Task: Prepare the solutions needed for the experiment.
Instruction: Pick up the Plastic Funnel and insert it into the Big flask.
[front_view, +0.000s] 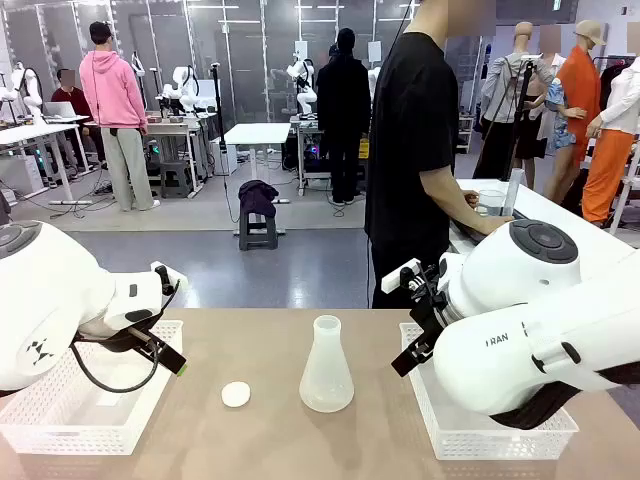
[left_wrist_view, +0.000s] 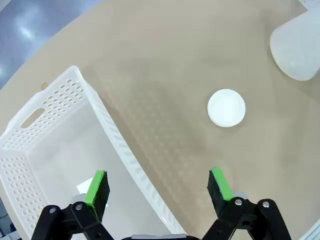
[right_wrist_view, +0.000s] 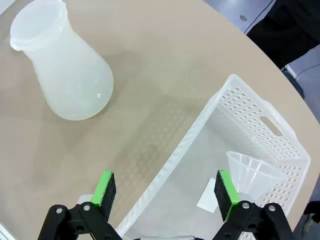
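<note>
You held both pairs of jaws spread: left gripper above the left basket rim, right gripper above the right basket rim. The flask stood mid-table between them.

The conical flask is showing frosted, translucent plastic — the funnel likewise. The perforated left basket and right basket are looking like smooth white plastic — the desk is presenting a matt tan surface.

Left wrist view: flask cut off by upper right edge. Front view: left arm hides part of left basket; right arm covers most of right basket. Right wrist view, lower right: funnel stem hidden behind one of the fingers.
</note>
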